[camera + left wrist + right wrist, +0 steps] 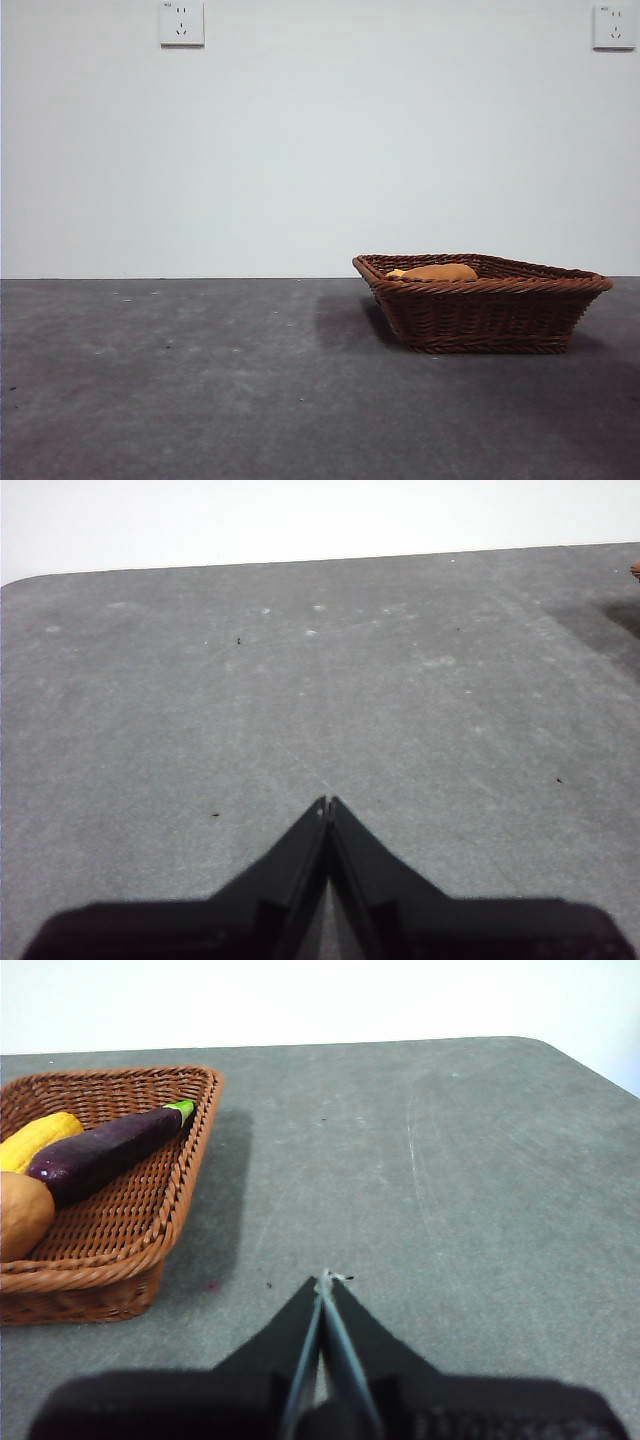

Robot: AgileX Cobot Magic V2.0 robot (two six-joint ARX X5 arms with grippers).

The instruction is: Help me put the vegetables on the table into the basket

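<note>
— Front view first: what is being shown?

— At the right of the frame, the basket (pixel 520 300) is being seen on the table (pixel 200 380), with only the potato (pixel 440 272) and a yellow tip showing over its rim. No vegetable is being seen on the bare surface.

— And in the right wrist view?

— All three are being held inside the basket at the left of that frame: the eggplant (pixel 105 1152), the yellow piece (pixel 35 1138) and the potato.

— How are the grippers being kept?

— The left gripper (pixel 328 802) and the right gripper (pixel 326 1278) are being held clenched on nothing, jaws pressed tip to tip above bare table.

— What is being left undone?

— Nothing, it is being judged: the task is looking complete.
</note>
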